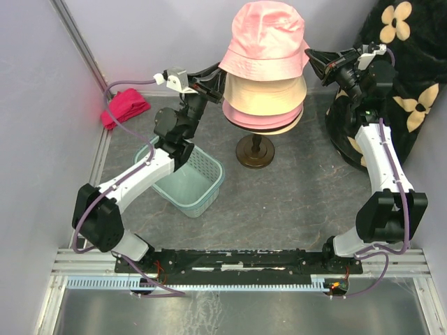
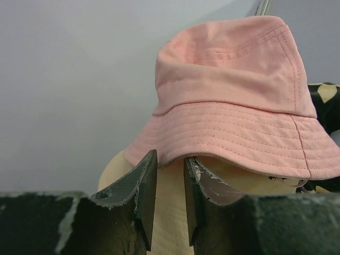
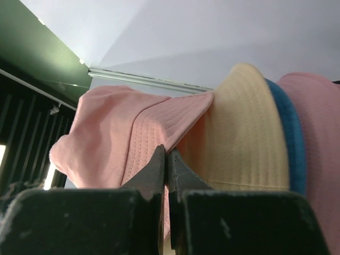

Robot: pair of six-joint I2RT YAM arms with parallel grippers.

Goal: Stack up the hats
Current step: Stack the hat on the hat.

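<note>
Right gripper (image 3: 166, 155) clamped tight on the brim of the top pink bucket hat (image 1: 265, 35); left gripper (image 2: 170, 159) at the opposite brim edge, jaws narrowly parted, nothing plainly between them; the hat sits tilted on the stack above the dark stand (image 1: 255, 150). Risk: a one-sided pull could drag it off skew or tip stack and stand. Whatever carries the hats above the stand is covered, the blue hat (image 3: 289, 138) shows only as a sliver beside the beige hat (image 3: 239, 133), and left-finger contact with the brim is unclear.

Pink hat (image 1: 265, 35) atop beige hat (image 1: 265, 93), stacked
</note>
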